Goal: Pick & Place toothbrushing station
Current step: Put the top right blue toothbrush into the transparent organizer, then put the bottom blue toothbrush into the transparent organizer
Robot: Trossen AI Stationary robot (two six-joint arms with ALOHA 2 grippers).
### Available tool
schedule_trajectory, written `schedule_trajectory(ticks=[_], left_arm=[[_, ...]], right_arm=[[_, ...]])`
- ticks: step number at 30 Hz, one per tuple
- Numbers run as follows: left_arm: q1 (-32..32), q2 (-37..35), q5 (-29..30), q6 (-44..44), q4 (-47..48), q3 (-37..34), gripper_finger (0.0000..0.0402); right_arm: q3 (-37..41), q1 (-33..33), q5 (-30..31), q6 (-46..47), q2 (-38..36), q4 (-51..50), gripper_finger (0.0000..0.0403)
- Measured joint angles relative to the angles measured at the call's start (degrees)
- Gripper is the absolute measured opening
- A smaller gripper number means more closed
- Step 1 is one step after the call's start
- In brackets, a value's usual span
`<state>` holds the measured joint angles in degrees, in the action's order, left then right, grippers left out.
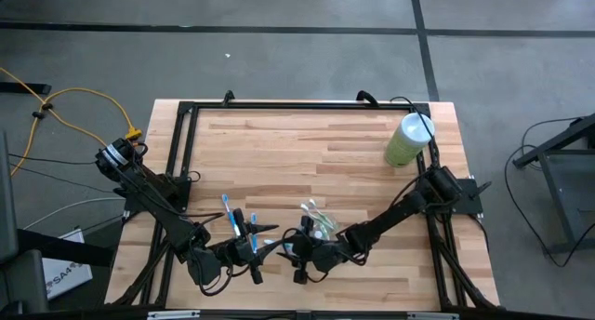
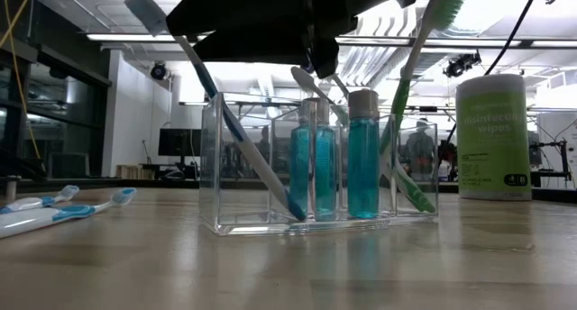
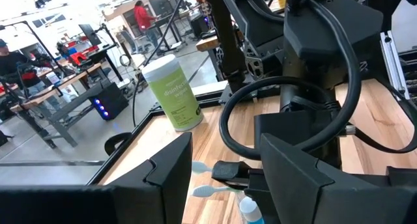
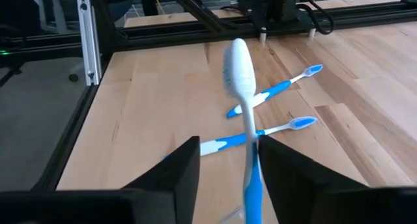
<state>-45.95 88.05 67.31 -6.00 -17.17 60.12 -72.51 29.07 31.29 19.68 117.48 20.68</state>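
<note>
A small clear rectangular plastic tray, the toothbrushing station (image 2: 320,215), is seen standing upright on the pale wooden table (image 1: 307,143), near its front edge and roughly midway across. Teal liquid bottles (image 2: 362,161) are held in its middle compartments; a blue-and-white toothbrush (image 2: 225,121) leans in one end compartment and a green toothbrush (image 2: 407,103) in the other.

The right gripper (image 4: 225,162) is positioned directly over the tray. A white-headed blue toothbrush (image 4: 242,87) stands upright between its fingers, which are parted a little; whether the handle is actually pinched cannot be told.

The left gripper (image 3: 218,168) is held high just beside the tray, jaws spread wide, nothing between them.

Two blue-and-white toothbrushes (image 4: 273,110) are noted lying flat on the table, well apart from the tray. A tall pale-green wipes canister (image 1: 407,140) with a white top stands near the far right corner. People are visible at benches in the room beyond.
</note>
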Motion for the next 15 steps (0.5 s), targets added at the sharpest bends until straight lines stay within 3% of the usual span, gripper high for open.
schedule_trajectory(ticks=[15], left_arm=[[-0.4, 0.0, 0.3, 0.0, 0.0, 0.0, 0.0175]], right_arm=[[0.0, 0.0, 0.1, -2.1, -4.6, -4.6, 0.0145]])
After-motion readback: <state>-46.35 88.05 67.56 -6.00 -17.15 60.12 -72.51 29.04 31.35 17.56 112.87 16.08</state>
